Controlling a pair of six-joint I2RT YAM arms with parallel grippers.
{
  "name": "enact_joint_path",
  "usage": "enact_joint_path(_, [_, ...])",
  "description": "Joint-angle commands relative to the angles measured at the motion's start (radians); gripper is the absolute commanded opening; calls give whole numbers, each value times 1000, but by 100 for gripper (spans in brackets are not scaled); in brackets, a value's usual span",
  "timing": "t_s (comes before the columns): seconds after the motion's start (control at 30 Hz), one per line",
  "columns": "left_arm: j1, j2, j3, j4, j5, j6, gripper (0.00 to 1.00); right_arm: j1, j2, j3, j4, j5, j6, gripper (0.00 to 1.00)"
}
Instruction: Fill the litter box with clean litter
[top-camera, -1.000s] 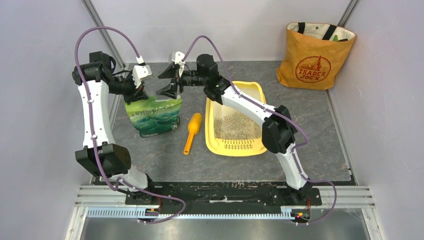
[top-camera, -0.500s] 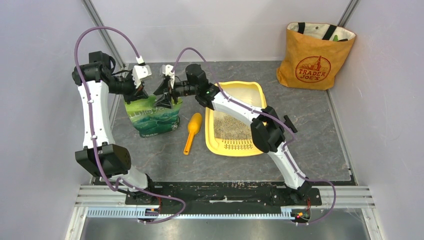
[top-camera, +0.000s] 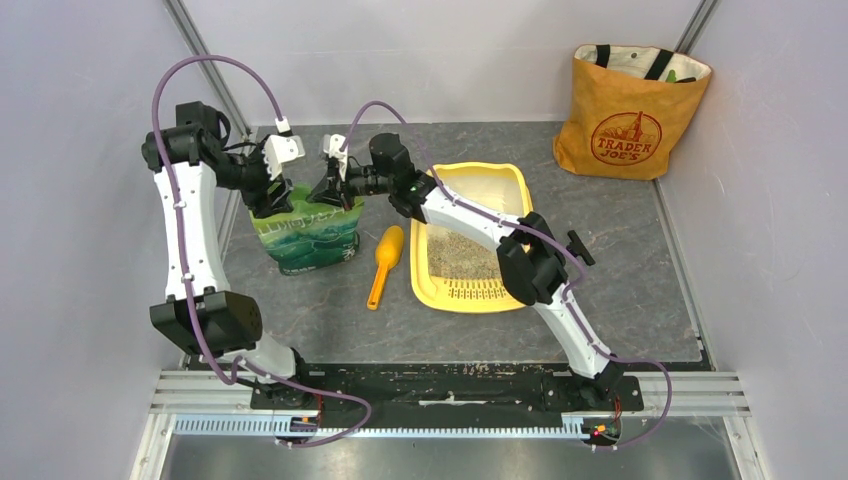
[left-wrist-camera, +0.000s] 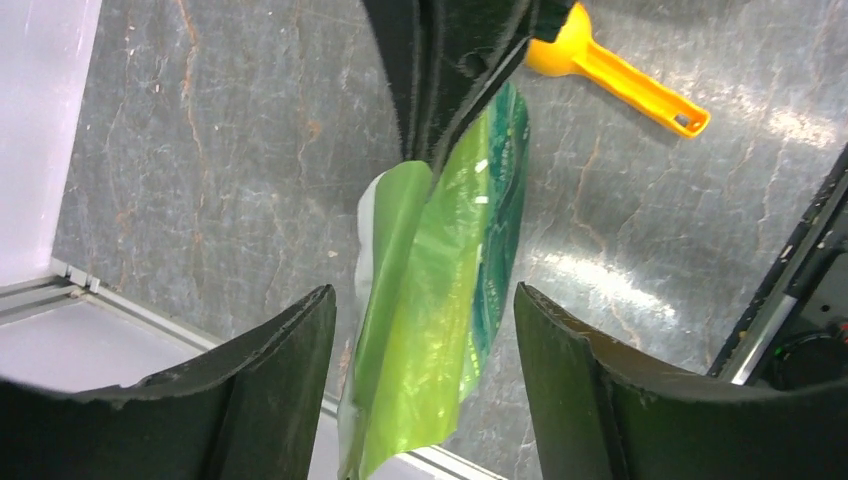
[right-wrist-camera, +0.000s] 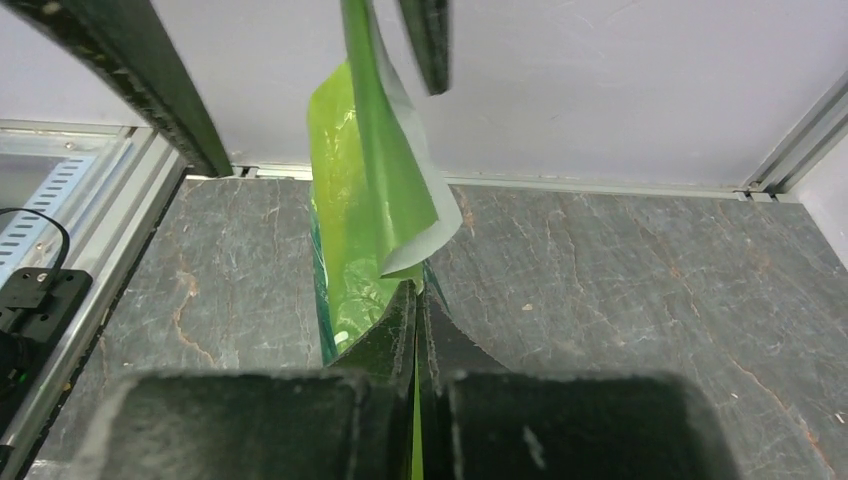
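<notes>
Pinching the top edge of the green bag (top-camera: 305, 235) with the right tool (top-camera: 322, 190), jaws pressed together on the film. Straddling that same edge with the left tool (top-camera: 275, 197), fingers apart. Over on the table (top-camera: 620, 260), just right of the scoop (top-camera: 383, 265): the litter box (top-camera: 470, 297), with litter (top-camera: 460, 255) inside.

Looking into a robotics lab test booth: seeing pale panel walls (top-camera: 80, 300) on aluminium framing (top-camera: 185, 25) closing in a grey marbled table (top-camera: 640, 300), and two cable-trailing arms, left arm (top-camera: 190, 230) and right arm (top-camera: 470, 215), bolted to a metal rail (top-camera: 700, 392).
</notes>
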Motion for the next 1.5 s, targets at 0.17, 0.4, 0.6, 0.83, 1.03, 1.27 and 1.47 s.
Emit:
enact_joint_path(0.17, [-22,79,62,20,-85,41,74,30,-107,-41,73,-4,-49,0])
enact_joint_path(0.4, [-83,100,13,20,-123,103,48,31,-123,-40,72,6,-50,0])
enact_joint_path(0.6, [-58,32,-38,58,-87,141,2,-23,-170,-37,-97,-3,13,83])
enact_joint_path(0.83, [-8,-111,-153,142,55,243,2,-55,-132,15,-358,-21,-141,97])
enact_joint_path(1.03, [9,-175,-201,174,120,294,2,-52,-43,83,-363,27,-137,87])
enact_joint_path(1.27, [23,-247,-294,129,128,420,2,-22,-72,46,-372,96,-145,73])
enact_joint_path(1.47, [28,-374,-476,225,105,465,2,-43,-203,-4,-400,-37,-20,85])
